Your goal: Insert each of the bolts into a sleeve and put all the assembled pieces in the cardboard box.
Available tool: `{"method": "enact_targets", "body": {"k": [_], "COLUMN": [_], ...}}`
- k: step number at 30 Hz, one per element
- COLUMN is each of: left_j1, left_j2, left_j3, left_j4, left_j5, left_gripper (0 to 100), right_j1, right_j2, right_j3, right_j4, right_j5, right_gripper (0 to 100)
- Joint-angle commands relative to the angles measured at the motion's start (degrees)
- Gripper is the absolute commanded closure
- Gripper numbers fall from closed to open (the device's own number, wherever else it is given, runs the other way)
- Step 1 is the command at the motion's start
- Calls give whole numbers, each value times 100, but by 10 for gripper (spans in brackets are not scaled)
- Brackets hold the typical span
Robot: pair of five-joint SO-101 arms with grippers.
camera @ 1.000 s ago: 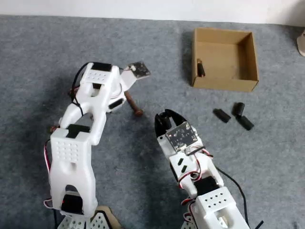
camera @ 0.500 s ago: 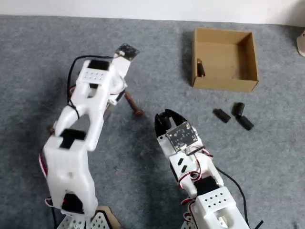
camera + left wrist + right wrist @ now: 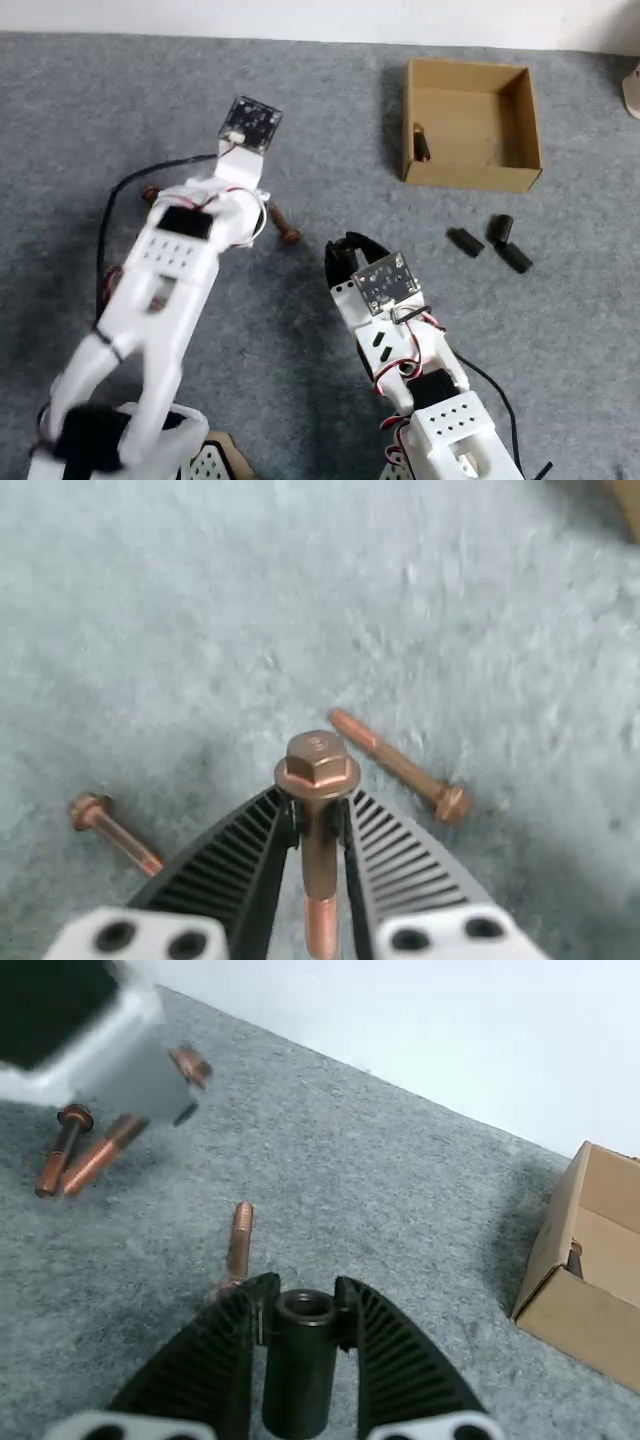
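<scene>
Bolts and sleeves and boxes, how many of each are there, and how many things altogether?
Bolts: 4, three on the carpet, one in the left gripper
Sleeves: 4, three on the carpet, one in the right gripper
Cardboard box: 1
Piece in that box: 1
Total: 10

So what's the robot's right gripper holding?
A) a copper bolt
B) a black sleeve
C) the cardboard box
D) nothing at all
B: in the right wrist view the right gripper is shut on a black sleeve, with the sleeve's open end at the fingertips. The copper bolt is in the left gripper instead.
</scene>
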State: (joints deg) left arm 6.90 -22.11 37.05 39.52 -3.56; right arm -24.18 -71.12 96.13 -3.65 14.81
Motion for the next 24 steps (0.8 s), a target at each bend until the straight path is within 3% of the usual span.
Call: {"method": "enact_targets", "body": {"k": [1, 6, 16, 21, 24], "left_j1": [180, 277, 532, 848, 1042], "left_j2": [-462, -479, -576, -1560, -2334], "left_j3": [48, 66, 22, 488, 1042], "left_j4": [-492, -563, -607, -1618, -2321], "left_j5": [325, 976, 1046, 1125, 1837], "left_gripper": [995, 995, 995, 995, 995], "right_j1": [-119, -391, -497, -92, -13], "right_j2": [-145, -145, -145, -145, -145], "right_j3": [576, 576, 576, 576, 576], "right_j4": [31, -101, -725, -743, -708], "right_j5": [-35, 18, 413, 387, 378], "right_gripper": [994, 994, 994, 994, 994]}}
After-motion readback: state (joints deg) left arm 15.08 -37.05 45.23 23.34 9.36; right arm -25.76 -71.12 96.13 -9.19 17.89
